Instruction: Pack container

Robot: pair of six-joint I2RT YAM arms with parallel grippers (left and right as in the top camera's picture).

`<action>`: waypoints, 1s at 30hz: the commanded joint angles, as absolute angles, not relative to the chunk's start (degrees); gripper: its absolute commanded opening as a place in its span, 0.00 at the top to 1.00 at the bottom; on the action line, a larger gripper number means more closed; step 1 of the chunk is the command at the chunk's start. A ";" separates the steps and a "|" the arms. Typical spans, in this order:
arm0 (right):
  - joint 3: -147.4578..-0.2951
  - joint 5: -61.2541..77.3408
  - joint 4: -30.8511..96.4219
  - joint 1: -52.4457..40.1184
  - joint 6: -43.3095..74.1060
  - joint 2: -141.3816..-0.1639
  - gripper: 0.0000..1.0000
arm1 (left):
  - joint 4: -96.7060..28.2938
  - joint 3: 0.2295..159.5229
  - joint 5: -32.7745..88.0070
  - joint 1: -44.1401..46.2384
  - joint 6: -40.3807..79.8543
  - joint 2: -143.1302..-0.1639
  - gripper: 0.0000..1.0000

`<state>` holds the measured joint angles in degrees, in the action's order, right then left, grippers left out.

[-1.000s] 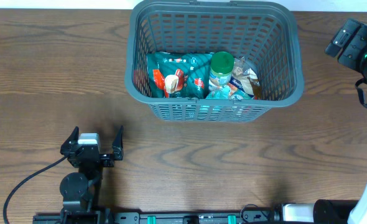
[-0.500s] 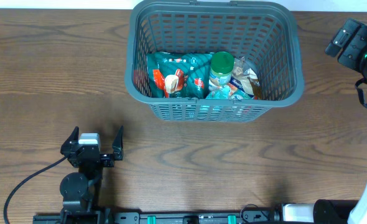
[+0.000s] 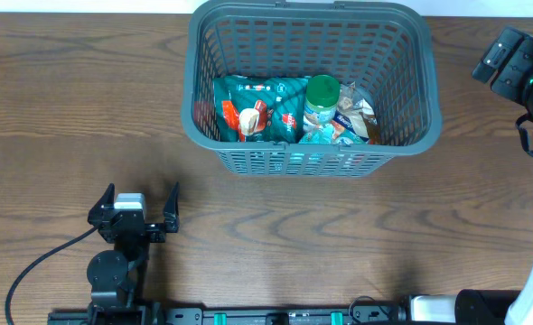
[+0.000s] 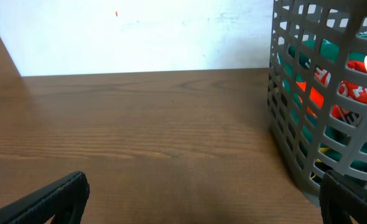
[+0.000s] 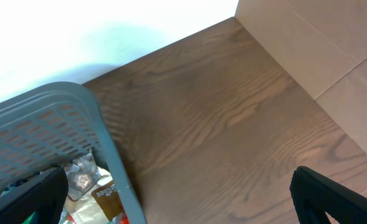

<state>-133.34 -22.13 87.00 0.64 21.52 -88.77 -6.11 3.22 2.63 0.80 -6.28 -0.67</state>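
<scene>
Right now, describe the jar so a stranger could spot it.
Find the grey basket at the far edge of the table. Inside, the jar sits between a teal packet and crinkly silver packets. It is the only round thing there, with a green lid.

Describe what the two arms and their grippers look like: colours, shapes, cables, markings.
The left gripper has two flat black fingers and a light grey block on its wrist. A round black joint sits behind it, and a black cable curves away. The right gripper is boxy and black, with a small green light. No readable markings show.
</scene>
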 commanded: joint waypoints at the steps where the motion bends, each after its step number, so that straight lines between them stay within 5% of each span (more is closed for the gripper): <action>1: -133.43 -22.87 87.05 1.10 22.26 -88.86 0.01 | -6.55 1.50 2.37 0.49 -7.29 -0.27 0.01; 20: -132.49 -21.19 85.58 1.10 12.64 -85.21 0.01 | -6.55 1.50 2.37 0.49 -7.29 -0.27 0.01; 30: -107.77 -7.92 61.56 1.10 -2.90 -67.02 0.01 | -6.55 1.50 2.37 0.49 -7.27 -0.27 0.01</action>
<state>-115.48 -13.17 64.58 0.64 3.33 -71.92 -6.09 3.22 2.63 0.80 -6.31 -0.69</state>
